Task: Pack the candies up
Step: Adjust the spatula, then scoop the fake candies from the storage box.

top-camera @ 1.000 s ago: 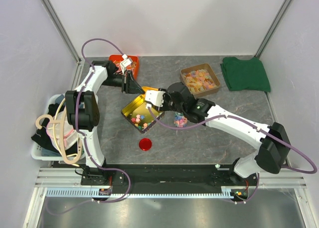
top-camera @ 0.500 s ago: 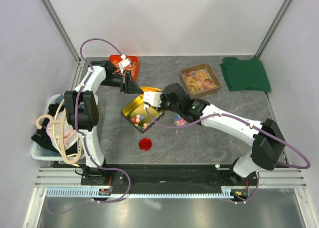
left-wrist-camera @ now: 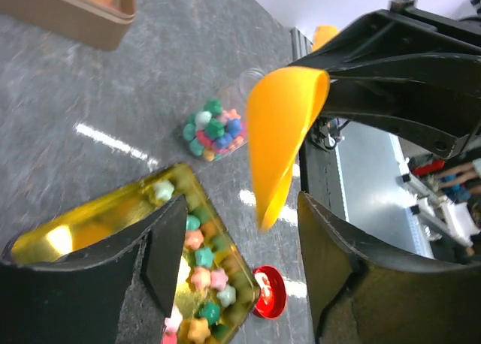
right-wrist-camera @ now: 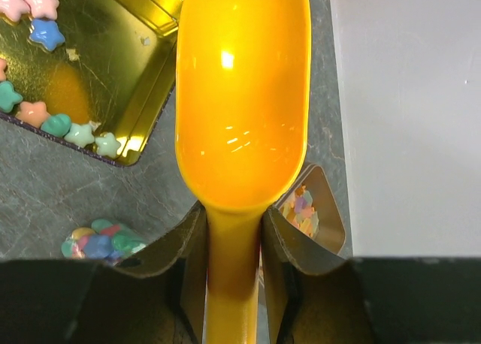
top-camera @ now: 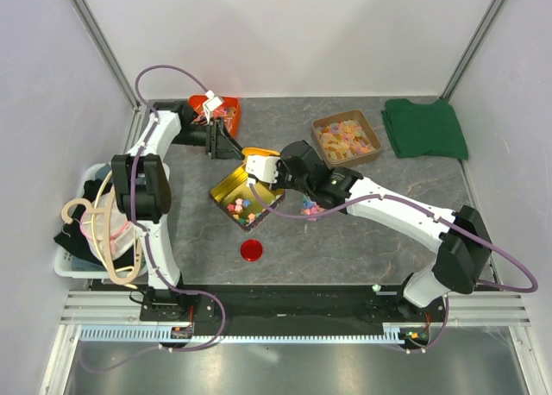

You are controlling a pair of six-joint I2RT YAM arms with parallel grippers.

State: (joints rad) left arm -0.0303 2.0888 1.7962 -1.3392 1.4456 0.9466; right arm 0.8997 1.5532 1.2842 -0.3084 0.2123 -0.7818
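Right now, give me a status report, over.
Left gripper open near gold tin. Right gripper shut on empty orange scoop. Candies in tin and clear jar. Nothing blocking the scoop.

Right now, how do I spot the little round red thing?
Look at the grey table, then the gold tin of star candies near its middle. Just on its near side lies the red disc: flat, and the only round red thing.

Tabletop (top-camera: 362,257): dark grey, stone-mottled, matt. White panel walls (top-camera: 285,33) on three sides. Slanted aluminium post (top-camera: 101,41) back-left, second post (top-camera: 479,37) back-right. Slotted metal rail (top-camera: 285,333) along near edge. Light even; streaky glare patch (left-wrist-camera: 113,140) on tabletop, left wrist view.
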